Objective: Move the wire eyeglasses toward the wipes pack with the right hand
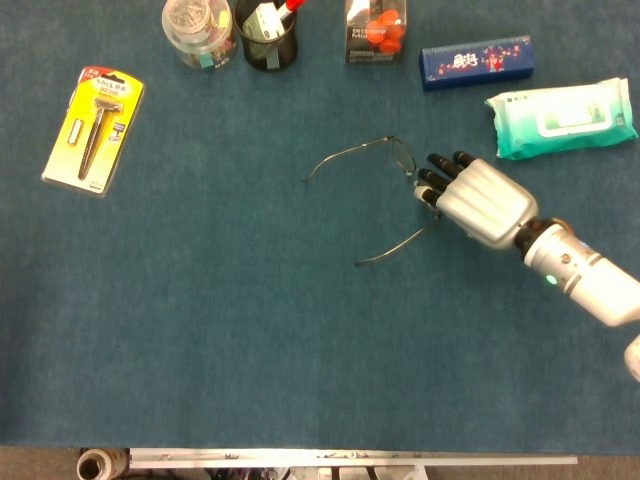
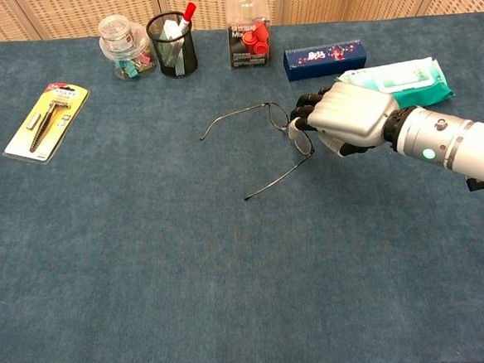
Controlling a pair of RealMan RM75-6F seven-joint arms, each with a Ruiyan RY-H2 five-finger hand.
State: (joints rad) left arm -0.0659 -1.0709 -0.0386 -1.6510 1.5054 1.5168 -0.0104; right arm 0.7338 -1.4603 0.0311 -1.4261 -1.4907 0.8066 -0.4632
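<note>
The wire eyeglasses [image 1: 400, 156] lie unfolded on the blue table cloth, temples pointing left and toward the front edge; in the chest view they sit at mid-table [image 2: 278, 114]. My right hand [image 1: 478, 200] reaches in from the right, and its dark fingertips [image 1: 432, 176] hang over the nearer lens, partly hiding it. The fingers are slightly curled and nothing shows pinched between them; the glasses still rest flat. In the chest view the same hand [image 2: 345, 118] covers part of the frame by the bridge. The green-and-white wipes pack [image 1: 563, 117] lies up and to the right of the hand. No left hand shows.
Along the far edge stand a blue box [image 1: 475, 61], a clear box with red items [image 1: 376, 30], a black mesh pen cup [image 1: 266, 35] and a jar of clips [image 1: 197, 32]. A yellow blister pack [image 1: 94, 128] lies at far left.
</note>
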